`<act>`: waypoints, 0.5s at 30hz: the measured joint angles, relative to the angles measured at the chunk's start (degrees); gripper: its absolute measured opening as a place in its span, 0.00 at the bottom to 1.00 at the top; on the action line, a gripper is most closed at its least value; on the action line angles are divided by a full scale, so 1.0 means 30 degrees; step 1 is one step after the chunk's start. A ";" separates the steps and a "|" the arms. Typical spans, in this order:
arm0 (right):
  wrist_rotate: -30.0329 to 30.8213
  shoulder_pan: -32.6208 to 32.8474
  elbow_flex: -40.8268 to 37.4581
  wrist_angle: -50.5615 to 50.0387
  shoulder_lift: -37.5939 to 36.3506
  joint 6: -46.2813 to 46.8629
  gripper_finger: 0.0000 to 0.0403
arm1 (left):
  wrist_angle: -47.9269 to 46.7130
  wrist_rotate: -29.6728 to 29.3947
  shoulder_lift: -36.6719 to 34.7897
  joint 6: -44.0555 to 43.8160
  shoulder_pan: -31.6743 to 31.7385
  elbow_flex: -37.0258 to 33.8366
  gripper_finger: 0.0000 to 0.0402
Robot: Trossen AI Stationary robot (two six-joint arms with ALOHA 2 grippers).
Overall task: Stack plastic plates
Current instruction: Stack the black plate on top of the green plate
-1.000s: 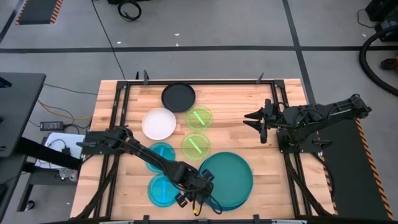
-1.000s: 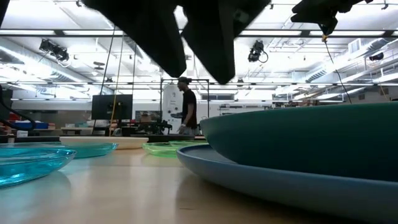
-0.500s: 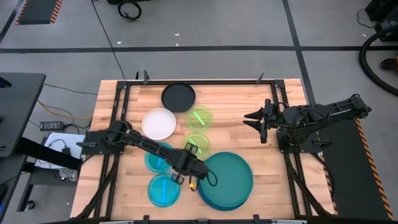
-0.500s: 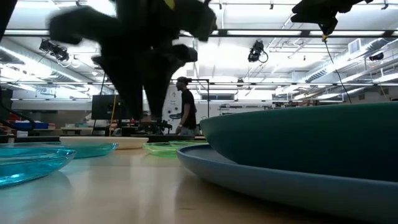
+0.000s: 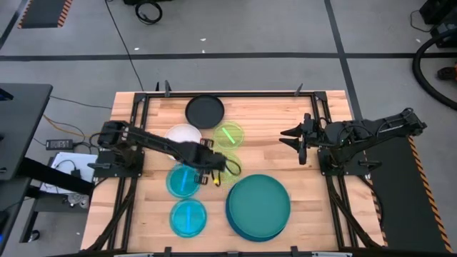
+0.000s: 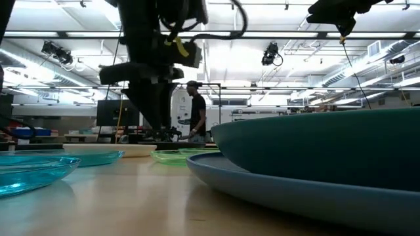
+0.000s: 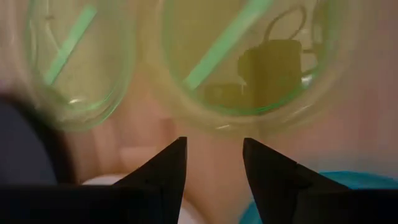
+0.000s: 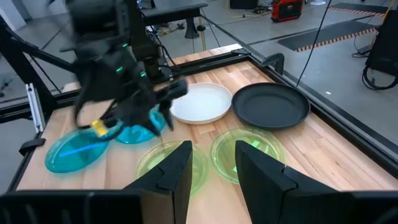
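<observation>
On the table (image 5: 143,114), mid-left:
Left gripper (image 5: 218,165): fingers parted with a gap, holding nothing, over the near lime plate (image 5: 230,168).
Right gripper (image 5: 291,137): raised at the right side, fingers apart, empty.
Teal plate (image 5: 261,203): sits on the blue plate (image 5: 233,223), front right.
Cyan plates: one (image 5: 188,218) at the front, one (image 5: 182,181) behind it.
White plate (image 5: 182,133), black plate (image 5: 205,111), far lime plate (image 5: 228,134): toward the back.
Writing: none readable.

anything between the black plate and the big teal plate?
Yes: two small translucent lime-green plates lie between the round black plate and large teal plate, seen in the high view.
</observation>
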 joint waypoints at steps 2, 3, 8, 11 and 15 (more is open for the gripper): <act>0.0002 0.0000 0.0000 0.0051 0.0000 -0.0007 0.33 | 0.0469 0.0007 -0.0408 -0.0008 0.0788 -0.0744 0.41; 0.0002 0.0000 0.0000 0.0051 0.0000 -0.0014 0.33 | 0.0475 0.0007 -0.0493 -0.0041 0.1178 -0.1059 0.41; 0.0002 0.0000 0.0000 0.0070 0.0001 -0.0032 0.33 | 0.0455 0.0009 -0.0536 -0.1920 0.2960 -0.1835 0.41; 0.0002 0.0000 0.0000 0.0066 0.0007 -0.0058 0.33 | 0.0436 0.0031 -0.0536 -0.3546 0.3615 -0.2139 0.41; 0.0002 0.0000 0.0000 0.0067 0.0007 -0.0058 0.33 | 0.0114 0.0045 -0.0536 -0.4813 0.4014 -0.2343 0.41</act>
